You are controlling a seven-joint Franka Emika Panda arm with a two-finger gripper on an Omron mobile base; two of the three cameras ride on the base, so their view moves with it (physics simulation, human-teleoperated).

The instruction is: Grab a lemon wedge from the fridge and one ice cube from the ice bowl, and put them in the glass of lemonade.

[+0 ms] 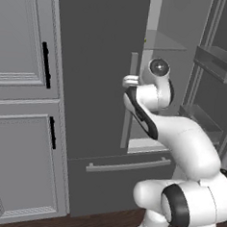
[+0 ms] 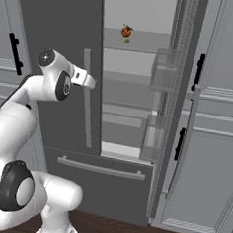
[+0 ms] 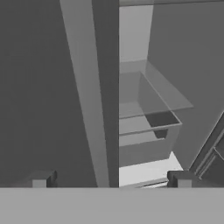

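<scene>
1. One fridge (image 2: 61,30), with one door shut and one swung open.
2. Two light grey vertical bar handles: one (image 2: 88,96) on the shut door, one (image 2: 186,139) on the open door.
3. One bottom drawer (image 1: 125,176) with one horizontal handle.
4. One orange-red fruit (image 2: 126,31) on a shelf.
5. One tiny yellow-green piece (image 2: 127,40) just below the fruit.
6. Two black cabinet handles (image 1: 46,64) in the left base view.
</scene>
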